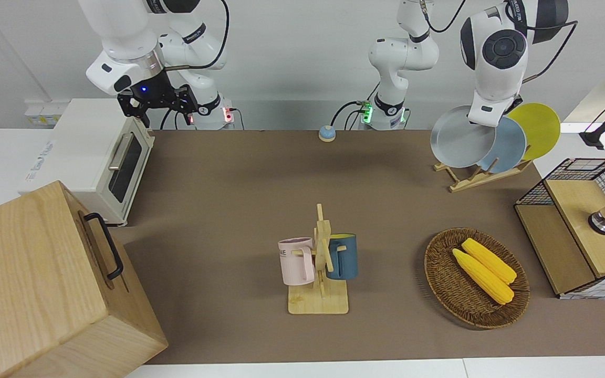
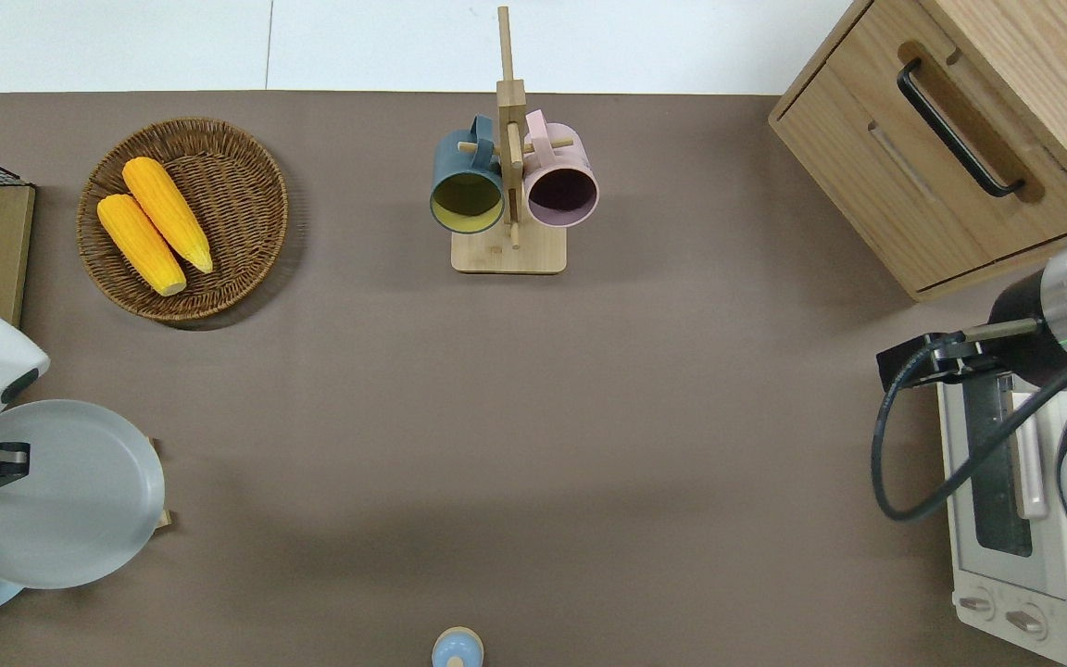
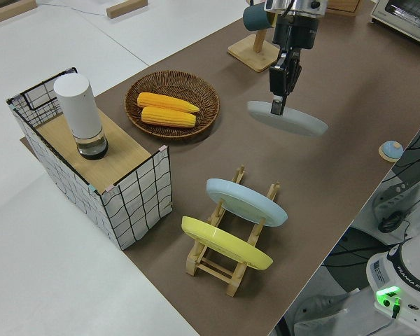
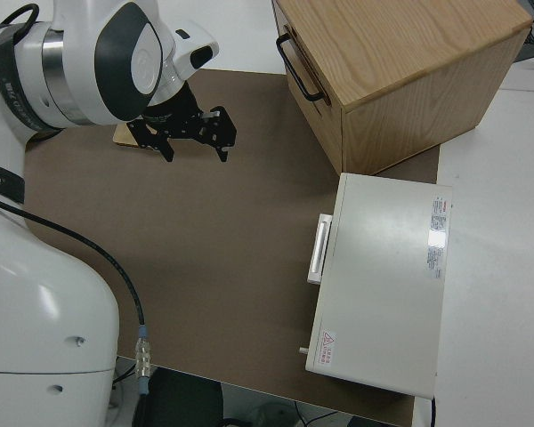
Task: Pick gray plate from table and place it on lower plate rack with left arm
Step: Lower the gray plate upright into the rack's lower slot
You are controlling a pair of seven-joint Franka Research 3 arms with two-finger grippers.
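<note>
Before me: brown table mat (image 1: 229,199), wicker basket (image 1: 441,275) holding two corn cobs (image 1: 483,269), mug stand (image 1: 319,294) with pink mug (image 1: 296,261) and dark blue mug (image 1: 343,256), white toaster oven (image 1: 95,157), wooden drawer cabinet (image 1: 34,283), wire-sided wooden box (image 3: 112,175) bearing a white cylinder (image 3: 80,112), small blue knob (image 1: 326,133).

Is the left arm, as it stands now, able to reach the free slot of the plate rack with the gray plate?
Probably yes. The left gripper holds the gray plate in the air near the plate rack; its slots nearest the plate look free, clear of the blue plate.
</note>
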